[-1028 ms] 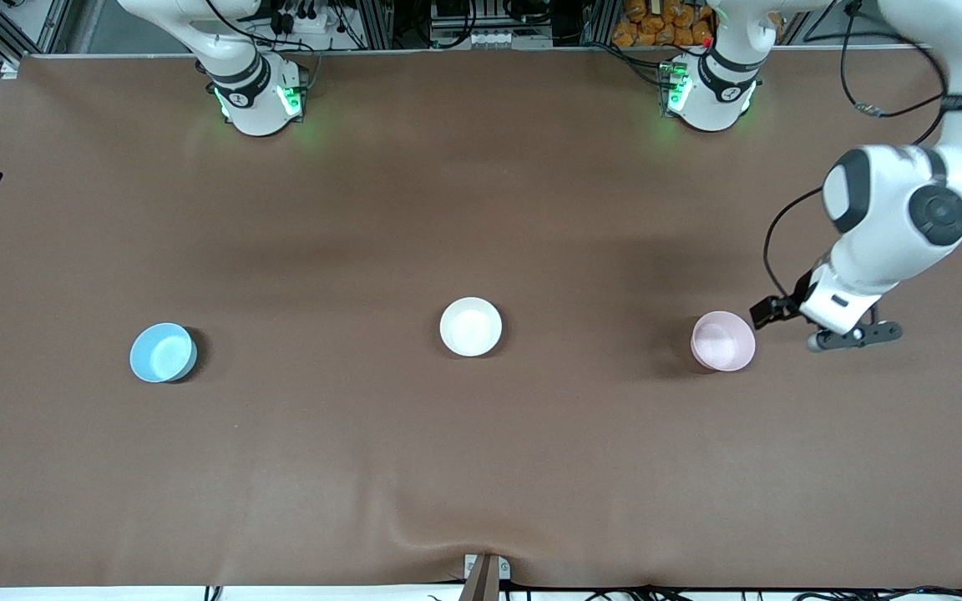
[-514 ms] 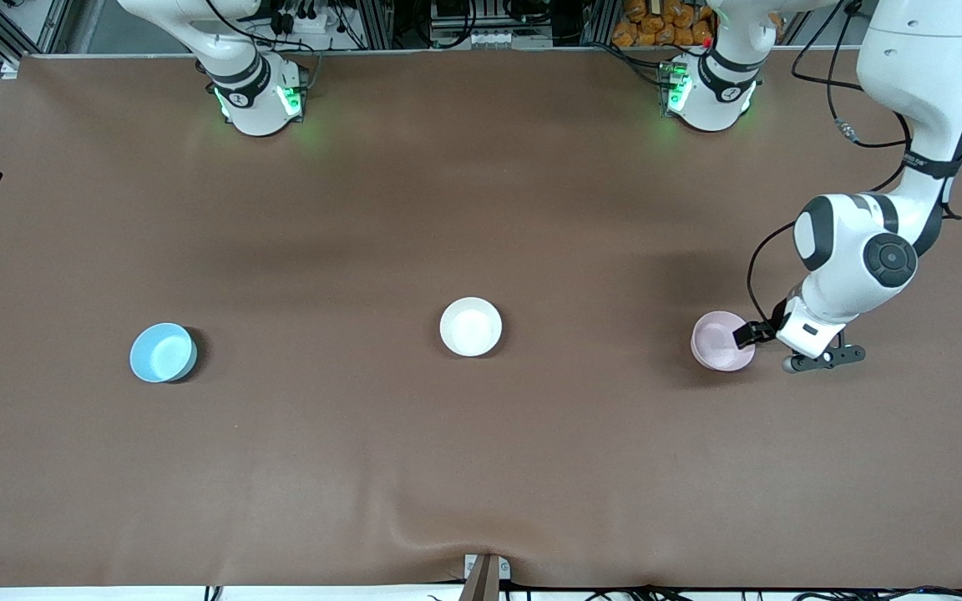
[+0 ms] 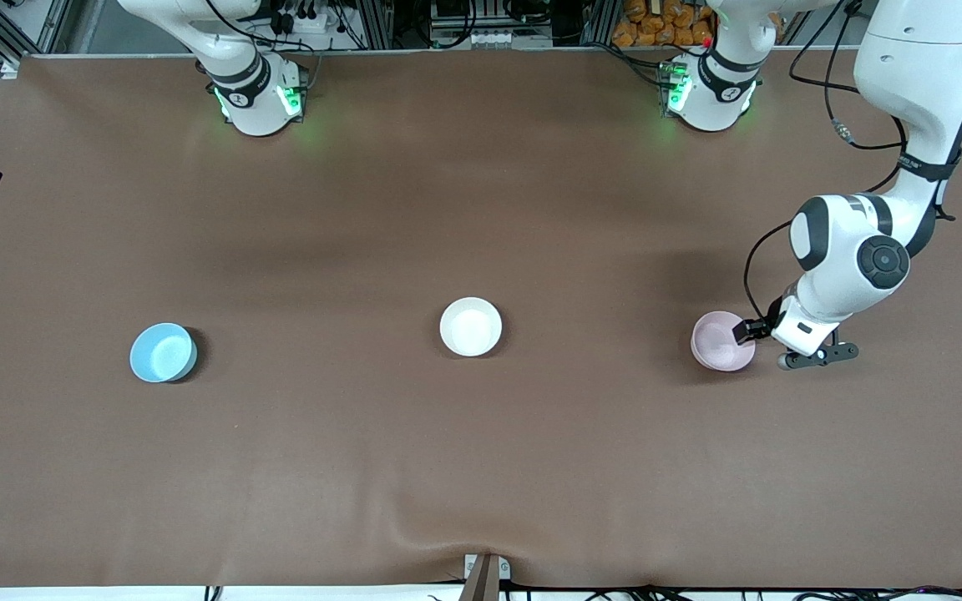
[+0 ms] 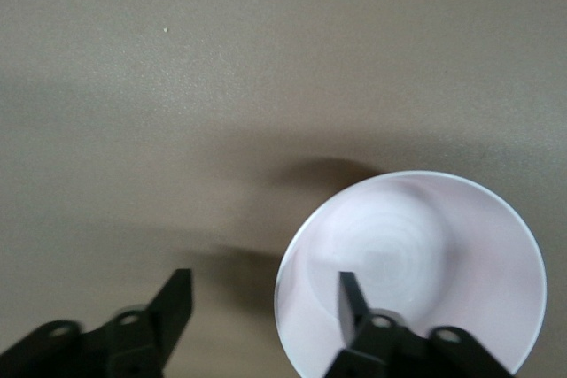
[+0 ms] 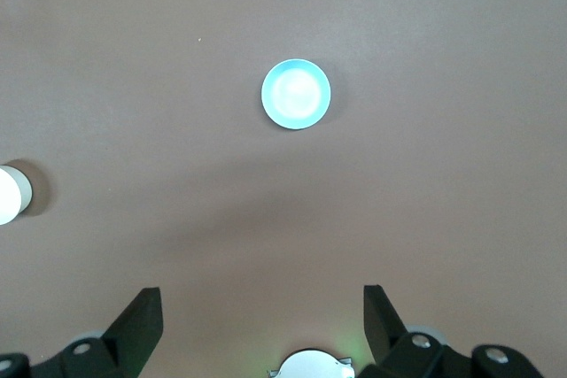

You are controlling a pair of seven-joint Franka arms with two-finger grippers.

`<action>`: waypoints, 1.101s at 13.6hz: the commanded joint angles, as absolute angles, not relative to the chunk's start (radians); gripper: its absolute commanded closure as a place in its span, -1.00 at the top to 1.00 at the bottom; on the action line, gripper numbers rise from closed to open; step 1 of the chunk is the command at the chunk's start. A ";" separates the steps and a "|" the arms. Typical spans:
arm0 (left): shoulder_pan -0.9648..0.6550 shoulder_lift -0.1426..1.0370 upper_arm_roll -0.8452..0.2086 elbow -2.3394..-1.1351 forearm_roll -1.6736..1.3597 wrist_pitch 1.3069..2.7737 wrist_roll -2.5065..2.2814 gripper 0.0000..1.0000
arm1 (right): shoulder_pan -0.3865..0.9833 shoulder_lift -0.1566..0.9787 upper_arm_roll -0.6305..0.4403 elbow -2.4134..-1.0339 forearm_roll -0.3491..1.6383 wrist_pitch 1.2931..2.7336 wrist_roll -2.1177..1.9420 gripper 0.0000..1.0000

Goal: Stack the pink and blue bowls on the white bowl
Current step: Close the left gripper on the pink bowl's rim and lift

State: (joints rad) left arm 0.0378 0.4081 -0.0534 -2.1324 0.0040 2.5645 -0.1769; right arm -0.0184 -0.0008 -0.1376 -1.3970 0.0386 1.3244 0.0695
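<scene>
The pink bowl (image 3: 722, 340) stands toward the left arm's end of the table. My left gripper (image 3: 753, 335) is down at its rim on the side toward that end. In the left wrist view one finger (image 4: 350, 294) is inside the pink bowl (image 4: 425, 245) and the other finger (image 4: 175, 300) is outside, with a gap to the rim; the left gripper (image 4: 264, 303) is open. The white bowl (image 3: 470, 326) sits mid-table and the blue bowl (image 3: 162, 352) toward the right arm's end. My right gripper (image 5: 261, 316) hangs open high above the table, with the blue bowl (image 5: 296, 95) in its view.
Brown cloth (image 3: 481, 467) covers the table. The arm bases (image 3: 257, 98) stand along the edge farthest from the front camera. A small metal bracket (image 3: 485, 572) sits at the edge nearest that camera. The white bowl (image 5: 7, 194) shows at the right wrist view's edge.
The left arm came down and moved toward the pink bowl, so its fingers now straddle the rim and stand a little narrower. The bowls and the right arm have not moved.
</scene>
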 commanded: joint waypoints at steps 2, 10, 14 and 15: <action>0.041 0.397 -0.061 -2.154 0.009 2.582 -0.164 -1.00 | -0.032 -0.008 -0.129 -1.390 0.048 1.315 0.063 1.00; 0.037 0.318 -0.106 -2.155 0.012 2.519 -0.164 -1.00 | -0.032 -0.008 -0.129 -1.390 0.048 1.315 0.061 1.00; 0.037 0.210 -0.204 -2.119 0.011 2.399 -0.184 -1.00 | -0.031 -0.008 -0.127 -1.390 0.048 1.313 0.061 1.00; 0.037 0.193 -0.224 -2.094 0.011 2.360 -0.184 -1.00 | -0.031 -0.008 -0.127 -1.390 0.048 1.315 0.061 1.00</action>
